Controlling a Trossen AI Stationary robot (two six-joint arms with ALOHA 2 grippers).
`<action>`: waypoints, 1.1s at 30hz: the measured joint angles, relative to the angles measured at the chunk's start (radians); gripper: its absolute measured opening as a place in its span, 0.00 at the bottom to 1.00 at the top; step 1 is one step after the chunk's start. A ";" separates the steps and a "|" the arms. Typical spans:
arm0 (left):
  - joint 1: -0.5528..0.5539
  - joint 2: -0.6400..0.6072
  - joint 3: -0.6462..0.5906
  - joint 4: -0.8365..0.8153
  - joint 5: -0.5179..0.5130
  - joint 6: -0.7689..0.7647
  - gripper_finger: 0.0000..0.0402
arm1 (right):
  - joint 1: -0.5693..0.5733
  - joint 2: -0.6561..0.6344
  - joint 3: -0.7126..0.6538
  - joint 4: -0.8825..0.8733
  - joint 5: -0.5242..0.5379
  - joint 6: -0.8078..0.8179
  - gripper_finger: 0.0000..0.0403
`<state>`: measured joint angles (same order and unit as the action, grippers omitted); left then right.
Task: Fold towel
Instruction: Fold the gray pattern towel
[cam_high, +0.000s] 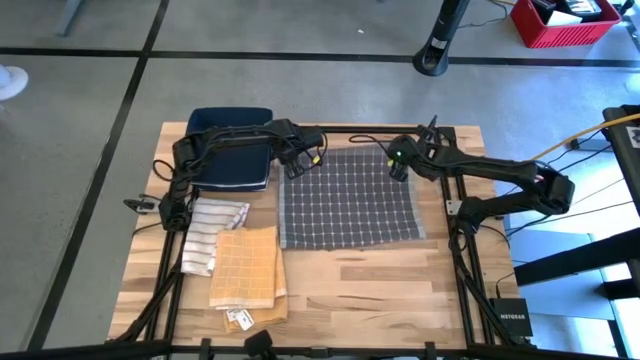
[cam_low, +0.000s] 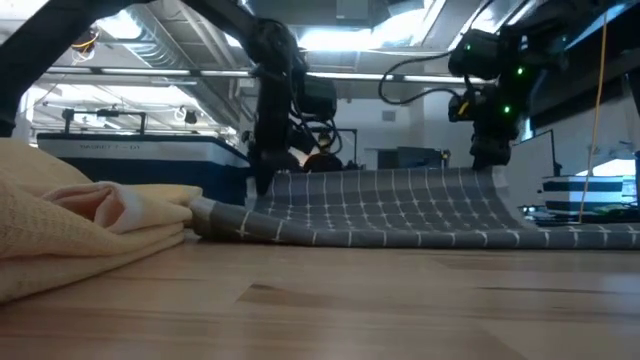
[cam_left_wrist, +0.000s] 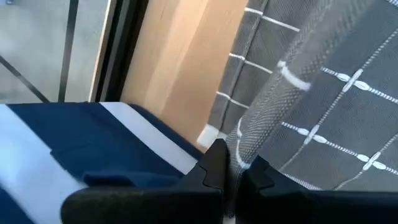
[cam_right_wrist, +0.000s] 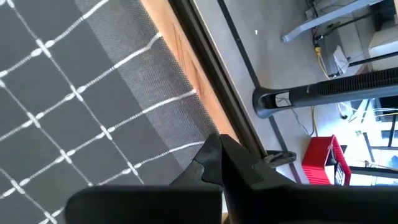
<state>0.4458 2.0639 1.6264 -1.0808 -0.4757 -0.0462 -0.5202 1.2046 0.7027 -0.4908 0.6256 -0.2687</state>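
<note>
A grey towel (cam_high: 350, 195) with a white grid lies in the middle of the wooden table (cam_high: 380, 290). Its near part rests flat on the wood, and its far edge (cam_low: 380, 175) is raised. My left gripper (cam_high: 296, 168) is shut on the far left corner, seen up close in the left wrist view (cam_left_wrist: 233, 171). My right gripper (cam_high: 397, 168) is shut on the far right corner, with its fingers in the right wrist view (cam_right_wrist: 219, 152). Both grippers slant downward. My left gripper pinches the towel's far left corner (cam_left_wrist: 249, 146) between its two fingers, coming from above at a slant. The cloth bunches into a ridge at the fingertips and is raised off the table there. My right gripper pinches the towel's far right corner (cam_right_wrist: 186, 146) between its two fingers, slanting down from the far right. The fingers hide the contact itself. The corner stands lifted (cam_low: 490, 175), and the cloth slopes down to the table.
A dark blue bin stands at the far left beside my left gripper. A striped white cloth (cam_high: 212, 232) and a folded orange cloth (cam_high: 247, 265) lie near left, with small tags (cam_high: 240, 318) by the front edge. Bare wood shows near the towel.
</note>
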 joint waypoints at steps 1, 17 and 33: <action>0.002 0.006 0.000 0.002 0.000 0.000 0.00 | -0.011 0.006 -0.011 0.022 -0.005 -0.010 0.00; 0.027 0.029 -0.001 0.012 0.001 0.028 0.23 | -0.103 0.115 -0.042 0.269 -0.008 -0.132 0.28; -0.334 -0.037 -0.079 0.203 0.359 0.028 0.36 | 0.223 -0.045 -0.030 -0.059 -0.724 0.338 0.48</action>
<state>0.1113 2.0270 1.5477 -0.8774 -0.1169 -0.0186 -0.2977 1.1593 0.6724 -0.5501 -0.0980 0.0697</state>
